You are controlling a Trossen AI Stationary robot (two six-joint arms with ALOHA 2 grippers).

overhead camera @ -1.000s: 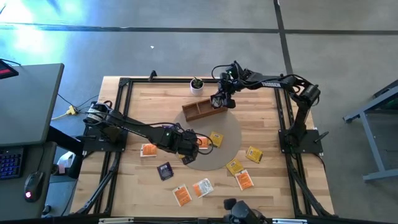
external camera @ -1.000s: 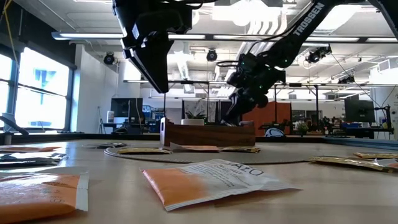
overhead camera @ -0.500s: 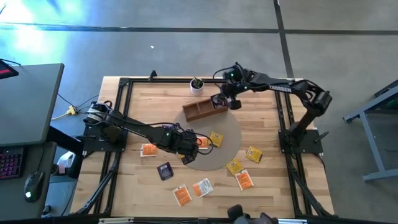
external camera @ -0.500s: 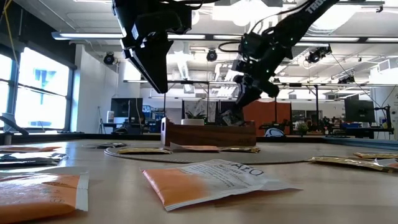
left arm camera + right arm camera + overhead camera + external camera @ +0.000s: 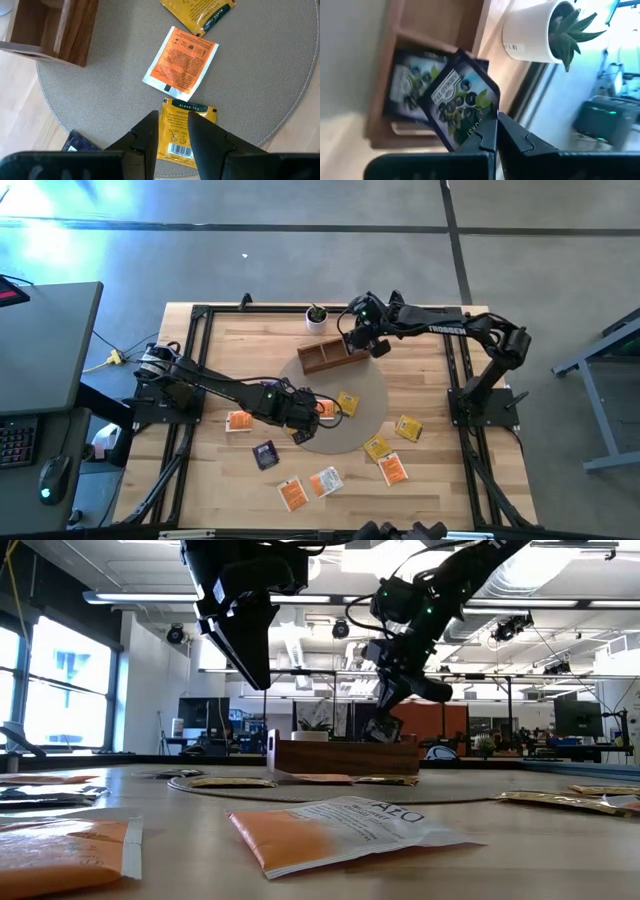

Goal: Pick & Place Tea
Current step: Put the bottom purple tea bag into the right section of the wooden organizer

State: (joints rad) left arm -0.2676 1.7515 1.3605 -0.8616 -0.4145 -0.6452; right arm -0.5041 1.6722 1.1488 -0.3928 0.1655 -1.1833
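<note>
My right gripper [image 5: 353, 339] hangs above the right end of the brown wooden tray [image 5: 322, 358] and is shut on a dark purple tea sachet [image 5: 460, 100] with a berry picture. Another purple sachet [image 5: 406, 90] lies flat in the tray compartment beneath it. My left gripper [image 5: 173, 131] hovers over the grey round mat [image 5: 372, 392], narrowly open, straight above a yellow sachet [image 5: 181, 137] that lies flat on the mat. An orange sachet [image 5: 182, 62] and a second yellow one [image 5: 200, 12] also lie on the mat. My right gripper pinches the purple sachet at one edge near a corner [image 5: 476, 131], between its two fingers. The fingers come from above, slanting. The sachet is lifted clear and sticks out tilted beyond the fingertips, over the tray compartment [image 5: 385, 728].
More sachets lie scattered on the wooden table toward the near edge: orange ones [image 5: 292, 493] [image 5: 393, 469] [image 5: 238, 421], yellow ones [image 5: 408, 427] [image 5: 377, 447] and a purple one [image 5: 265, 454]. A small white pot with a plant [image 5: 316, 316] stands just beyond the tray's far side.
My right arm has raised its wrist and re-angled above the tray's right end, and the gripper has stayed over that end. The purple sachet now shows hanging below it above the tray.
</note>
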